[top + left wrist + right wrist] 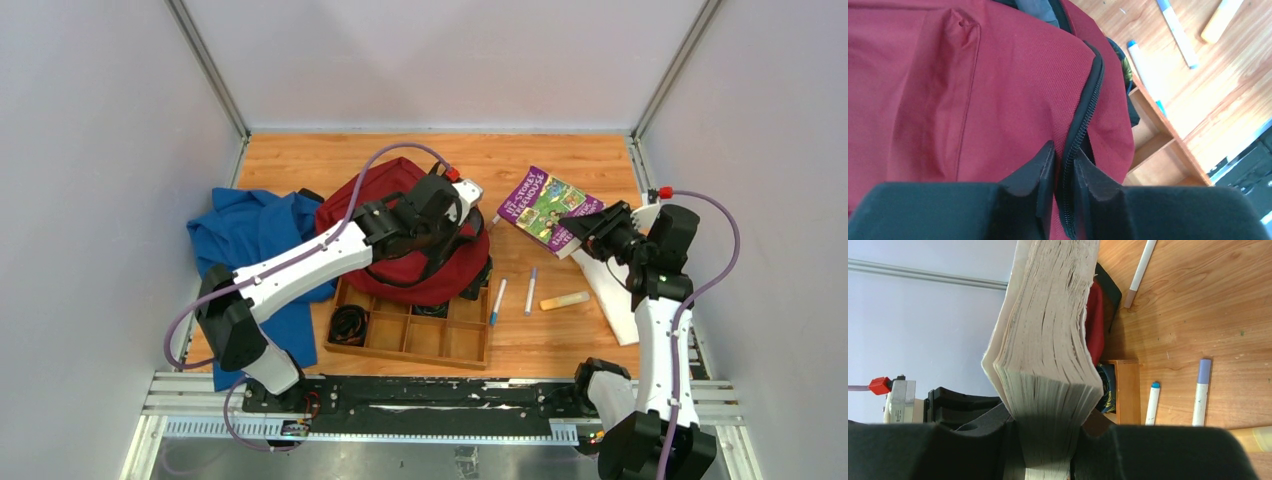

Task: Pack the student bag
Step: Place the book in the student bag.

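The dark red student bag [400, 225] lies at the table's middle, partly on a wooden tray. In the left wrist view it fills the frame [973, 90], with its black zipper [1088, 100] running between my fingers. My left gripper [462, 205] [1064, 162] is shut on the bag's zipper edge. My right gripper [590, 230] [1048, 440] is shut on a thick purple-covered book [545, 207], holding it above the table right of the bag. The book's page edge [1053, 330] fills the middle of the right wrist view.
A blue cloth garment [255, 245] lies left of the bag. A wooden compartment tray [410, 335] sits in front of it. Three white markers [498, 300] [531, 290] and a yellow highlighter [565, 300] lie on the wood. White paper [615, 290] lies at the right.
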Controlling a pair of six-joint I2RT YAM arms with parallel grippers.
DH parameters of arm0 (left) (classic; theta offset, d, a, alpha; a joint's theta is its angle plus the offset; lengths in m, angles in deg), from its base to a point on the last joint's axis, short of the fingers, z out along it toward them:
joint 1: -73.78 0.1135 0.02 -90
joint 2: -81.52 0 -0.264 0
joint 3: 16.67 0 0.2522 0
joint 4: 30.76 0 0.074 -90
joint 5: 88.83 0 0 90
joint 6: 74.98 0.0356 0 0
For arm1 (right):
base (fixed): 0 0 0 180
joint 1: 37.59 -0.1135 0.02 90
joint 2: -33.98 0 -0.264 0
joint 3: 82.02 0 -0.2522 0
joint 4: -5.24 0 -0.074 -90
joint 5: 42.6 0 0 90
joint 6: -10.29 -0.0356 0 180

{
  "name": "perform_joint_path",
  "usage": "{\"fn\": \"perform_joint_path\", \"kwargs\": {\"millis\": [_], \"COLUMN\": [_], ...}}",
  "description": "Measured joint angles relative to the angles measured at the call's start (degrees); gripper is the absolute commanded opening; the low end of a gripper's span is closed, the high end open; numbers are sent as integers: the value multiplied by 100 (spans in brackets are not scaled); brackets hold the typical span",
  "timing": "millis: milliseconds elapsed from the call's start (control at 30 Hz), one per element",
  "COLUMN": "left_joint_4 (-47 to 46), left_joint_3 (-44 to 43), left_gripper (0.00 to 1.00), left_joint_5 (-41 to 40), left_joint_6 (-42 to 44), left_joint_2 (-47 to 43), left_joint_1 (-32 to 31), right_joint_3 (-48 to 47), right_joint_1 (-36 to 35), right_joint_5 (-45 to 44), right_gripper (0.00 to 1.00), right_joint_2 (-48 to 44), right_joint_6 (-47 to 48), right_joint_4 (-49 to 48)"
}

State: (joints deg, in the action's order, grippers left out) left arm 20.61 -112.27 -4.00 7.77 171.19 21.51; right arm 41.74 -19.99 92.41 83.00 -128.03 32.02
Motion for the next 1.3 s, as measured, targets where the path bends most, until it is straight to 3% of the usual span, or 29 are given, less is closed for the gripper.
{"fn": "perform_joint_path", "kwargs": {"millis": [33,67,333,600,700,867,1000,1300], "left_joint_4": [2,4,345,114,-87,-313,-415,-721], "left_joint_3": [-2,-2,-640,-1152,-1156,-1156,-1145,-533], "left_gripper": [2,0,0,0,0,0,0,0], "left_joint_5": [-26,-61,-409,0,249,710,1051,1792], "left_joint_6": [9,24,46,-680,-977,-1226,-1307,-1261], "left_joint_2": [-2,0,-13,-404,-555,-597,-612,-1062], "left_joint_1": [0,0,197,1753,2024,2068,2076,2107], "right_joint_3": [0,0,-9,-7,142,1047,1364,1130], "right_joint_1": [0,0,-11,-376,-876,-2433,-3456,-4164], "right_joint_5": [7,31,481,1119,1091,619,7,-1231], "right_gripper": [0,0,0,0,0,0,0,0], "right_joint_2": [0,0,-127,-702,-905,-1121,-693,699], "right_joint_6": [2,2,-37,-503,-717,-1239,-1528,-2052], "right_joint_4": [0,0,-37,-614,-881,-1523,-1768,-2380]}}
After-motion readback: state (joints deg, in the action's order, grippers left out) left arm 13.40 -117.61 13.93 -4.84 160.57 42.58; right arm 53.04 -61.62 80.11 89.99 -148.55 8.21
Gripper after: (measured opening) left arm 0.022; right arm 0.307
